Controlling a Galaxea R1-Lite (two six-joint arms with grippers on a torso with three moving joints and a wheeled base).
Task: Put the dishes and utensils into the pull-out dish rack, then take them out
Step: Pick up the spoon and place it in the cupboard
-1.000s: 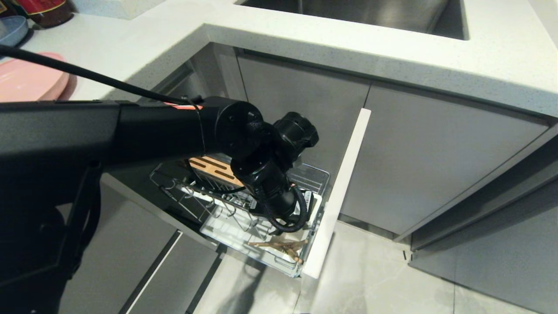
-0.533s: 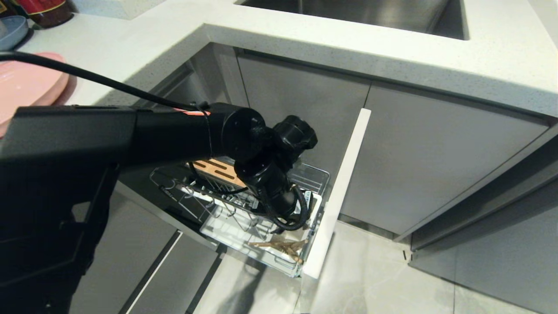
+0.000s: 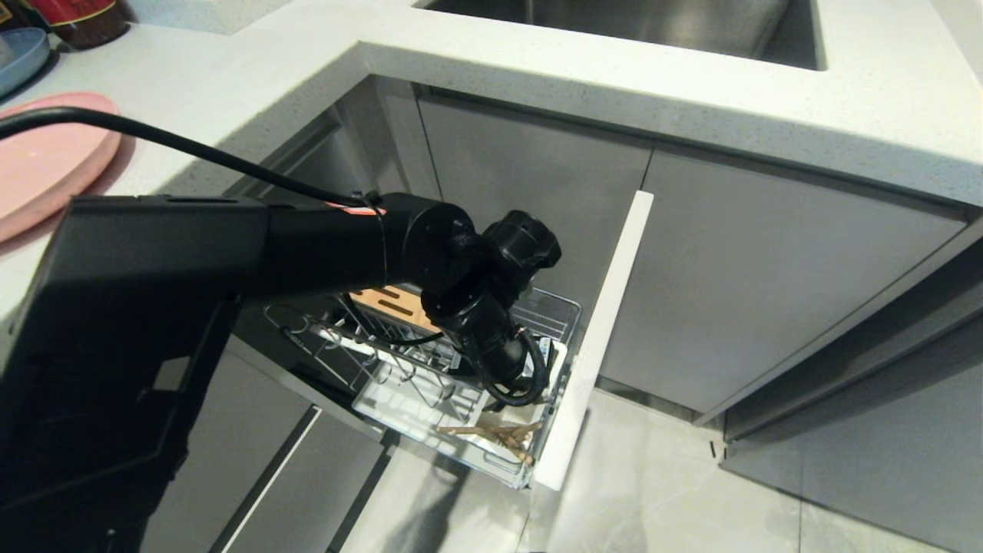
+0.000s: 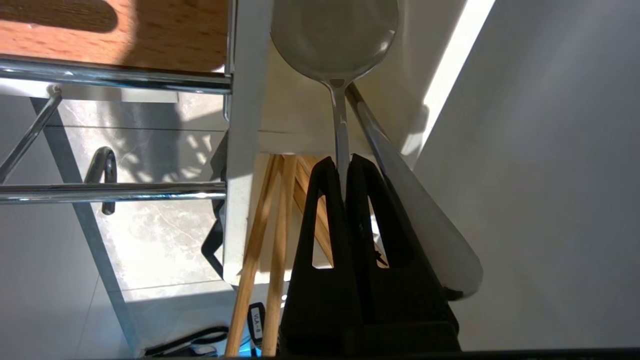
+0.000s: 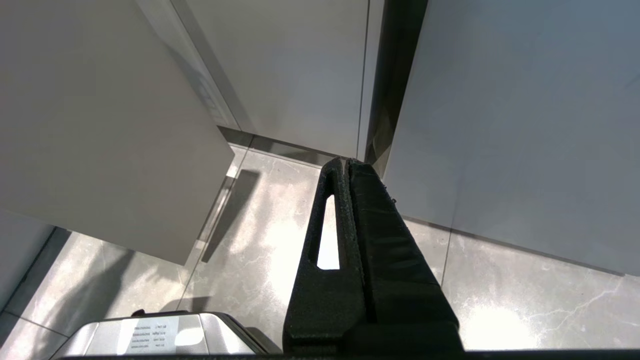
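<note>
The pull-out dish rack (image 3: 430, 369), a chrome wire basket with a slotted light wood strip, bent plate prongs, a white plastic tray and a flat pale front panel, stands drawn out from the grey cabinets below the speckled white desk (image 3: 537, 69). At the front of the tray, against the panel, lie thin light wooden chopsticks (image 3: 491, 436). No plate or bowl stands on the prongs.

The left hand (image 4: 344, 165) reaches down into the rack's front corner beside the panel. Its black slotted fingers (image 4: 325, 210) are pressed together on the slim neck of a silver metal spoon (image 4: 336, 45), whose smooth, glossy oval bowl points away from the wrist over the white utensil box (image 4: 280, 120). A second flat silver handle (image 4: 410, 200) slants just beside the fingers, and the round wooden sticks run underneath them.

On the desk at far left lie the large round matte pink plate (image 3: 46, 165) and, behind it, the edge of a periwinkle-blue bowl (image 3: 23, 50); a steel sink (image 3: 630, 23) is set in at the top.

The head view hides the left hand and the spoon behind the black wrist; only the left wrist view shows the grip. The right hand (image 5: 347, 162) appears only in its own wrist view, fingers closed on nothing, hanging over pale marbled floor tiles (image 5: 260, 240) near grey cabinet doors.
</note>
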